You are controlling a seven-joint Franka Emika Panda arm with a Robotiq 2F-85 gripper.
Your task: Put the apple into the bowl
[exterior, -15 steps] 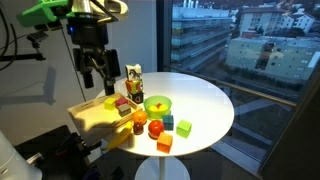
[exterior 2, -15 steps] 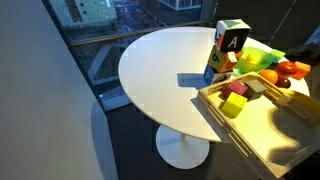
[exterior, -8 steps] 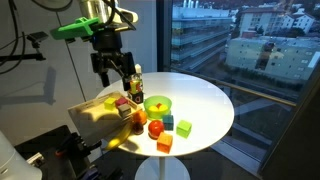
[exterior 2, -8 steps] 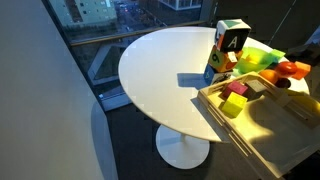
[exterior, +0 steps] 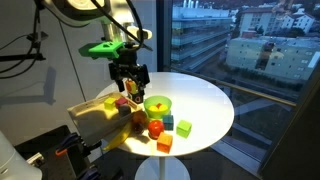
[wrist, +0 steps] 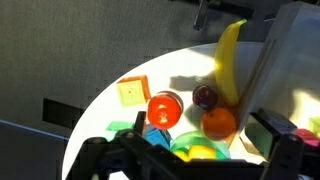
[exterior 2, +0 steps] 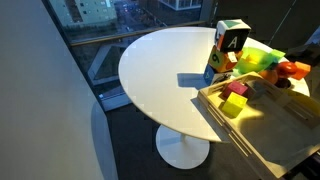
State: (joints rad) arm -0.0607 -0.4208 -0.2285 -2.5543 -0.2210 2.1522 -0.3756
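Note:
The small red apple lies on the round white table, just in front of the lime-green bowl. In the wrist view the apple is near the middle. The bowl is at the bottom edge with something yellow in it. My gripper hangs open and empty above the table, behind and a little to the left of the bowl. Its two fingers frame the bottom of the wrist view. The bowl also shows in an exterior view.
An orange fruit, a dark plum and a banana lie by a wooden tray. An orange-red cube, a green cube and a lettered box stand nearby. The tray holds purple and yellow cubes.
My arm has swung to the right and come lower, from above the tray towards the bowl. The gripper stays open. The objects on the table have not moved.

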